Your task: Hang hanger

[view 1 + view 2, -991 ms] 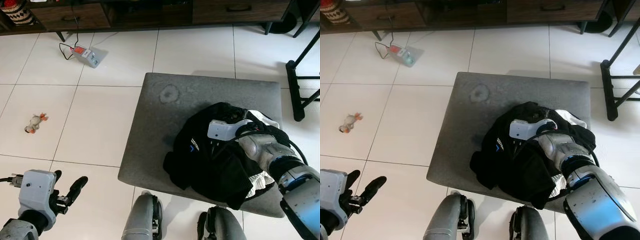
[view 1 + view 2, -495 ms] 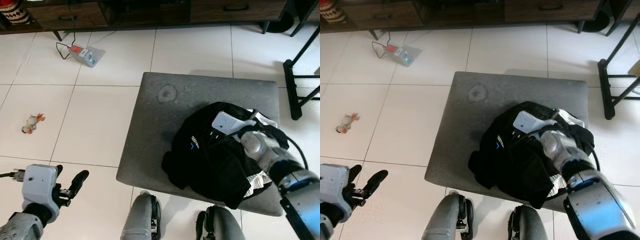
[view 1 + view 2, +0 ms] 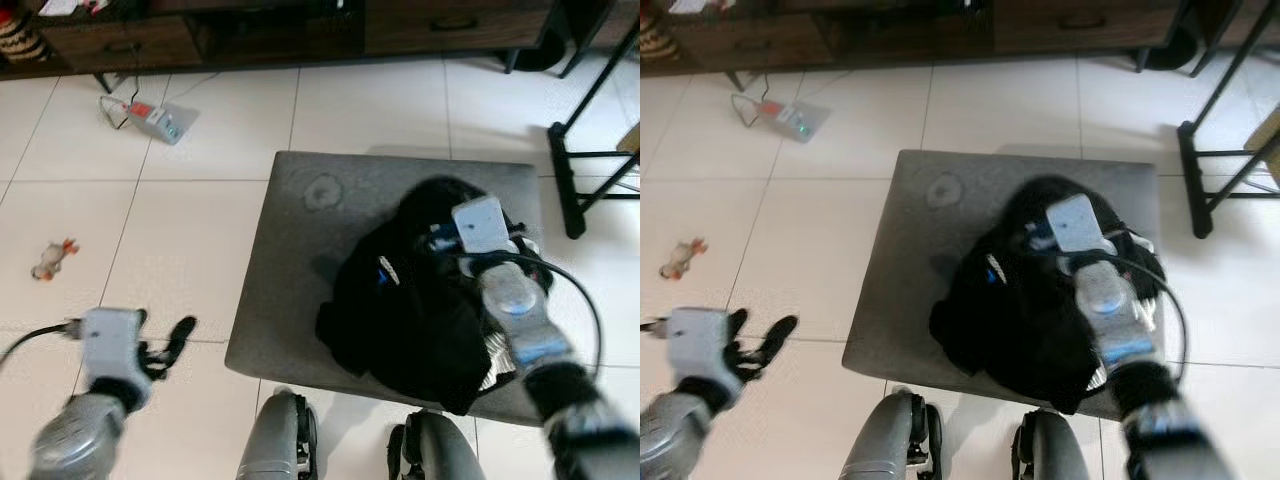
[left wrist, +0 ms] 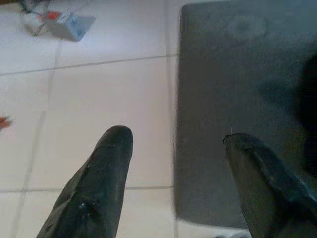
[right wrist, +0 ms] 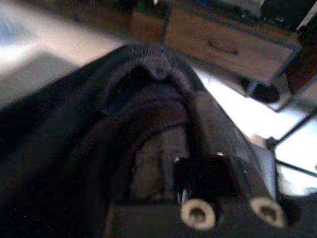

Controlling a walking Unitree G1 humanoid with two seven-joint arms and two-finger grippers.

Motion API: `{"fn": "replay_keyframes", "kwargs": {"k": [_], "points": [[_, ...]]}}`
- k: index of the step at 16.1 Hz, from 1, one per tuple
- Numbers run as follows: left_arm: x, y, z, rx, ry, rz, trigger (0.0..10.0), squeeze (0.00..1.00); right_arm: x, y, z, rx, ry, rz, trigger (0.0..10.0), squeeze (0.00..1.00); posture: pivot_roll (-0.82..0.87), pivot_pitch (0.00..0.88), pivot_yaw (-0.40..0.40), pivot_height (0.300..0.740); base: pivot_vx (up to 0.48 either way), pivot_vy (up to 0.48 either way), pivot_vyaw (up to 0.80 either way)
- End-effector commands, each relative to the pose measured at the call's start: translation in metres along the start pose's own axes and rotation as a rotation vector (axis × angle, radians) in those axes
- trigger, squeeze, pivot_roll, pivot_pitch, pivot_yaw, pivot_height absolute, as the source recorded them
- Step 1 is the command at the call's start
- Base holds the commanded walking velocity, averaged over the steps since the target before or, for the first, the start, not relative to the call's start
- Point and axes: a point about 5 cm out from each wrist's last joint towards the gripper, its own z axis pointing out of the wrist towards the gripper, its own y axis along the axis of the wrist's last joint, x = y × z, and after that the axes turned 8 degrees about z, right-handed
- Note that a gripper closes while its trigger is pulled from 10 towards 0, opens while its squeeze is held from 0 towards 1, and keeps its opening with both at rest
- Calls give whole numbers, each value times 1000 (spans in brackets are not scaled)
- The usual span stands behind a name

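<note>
Right end effector (image 3: 440, 240) is buried in the black garment (image 3: 420, 310) piled on the grey ottoman (image 3: 300, 290); wrist cam shows dark fabric wrapped over and around its fingers, w/ a collar-like fold arching just ahead of them. Can't tell if the fingers are spread or clamped, cloth hides the tips. Judgement: it's in there to get at the neck area, where a hanger's hook would sit, but no hanger is visible anywhere, so it's either inside the garment or not there; can't say which. White lining (image 3: 492, 352) peeks out on the arm side of the pile, beside the forearm. Garment sits on the half of the ottoman nearest the right arm, prob. why that arm is working it. Left end effector (image 3: 165, 340) hangs low over the tile floor (image 3: 200, 220), off the ottoman's near-left corner, well apart from the garment, fingers spread wide w/ nothing between them; wrist cam looks past both fingers at the ottoman edge. Reads as idle/standby, maybe ready to assist. Further out from it: small toy (image 3: 50, 260) on the floor, then a power strip (image 3: 150, 118) w/ cable near the dark wood cabinet (image 3: 300, 25) along the far wall. Beyond the right end effector, a black metal frame (image 3: 580, 150) stands past the ottoman's far-right corner; poss. the hanging rack, but its top is out of frame. Pics are motion-blurred.
</note>
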Motion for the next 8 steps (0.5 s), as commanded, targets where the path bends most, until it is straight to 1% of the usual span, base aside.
{"fn": "replay_keyframes", "kwargs": {"k": [1, 2, 3, 4, 5, 6, 7, 8], "points": [[0, -15, 5, 43, 18, 7, 10000, 0, 6, 23, -1, -66, -33, 174, 0, 0, 117, 245, 76, 653, 0, 0, 0], [0, -14, 11, 30, 22, 1, 10000, 0, 12, 35, -3, -89, -48, 254, 0, 0, 113, 237, 74, 653, 0, 0, 0], [0, -15, 18, 20, 31, -9, 10000, 0, 20, 53, -6, -133, -49, 305, 0, 0, 97, 188, 62, 653, 0, 0, 0], [-1, -16, 21, 16, 33, -12, 10000, 0, 23, 60, -9, -143, -48, 312, 0, 0, 95, 171, 57, 653, 0, 0, 0], [-2, -17, 24, 6, 33, -17, 10000, 0, 24, 66, -16, -134, -48, 326, 0, 0, 94, 156, 52, 653, 0, 0, 0], [-5, -16, 26, -6, 34, -23, 10000, 0, 19, 71, -25, -124, -64, 302, 0, 0, 95, 130, 48, 653, 0, 0, 0], [-4, -18, 31, -15, 43, -31, 10000, 0, -11, 82, -32, -140, -175, 272, 0, 0, 66, 90, 41, 653, 0, 0, 0], [-4, -18, 34, -21, 46, -32, 10000, 0, -25, 93, -35, -177, -228, 293, 0, 0, 58, 79, 41, 653, 0, 0, 0]]}}
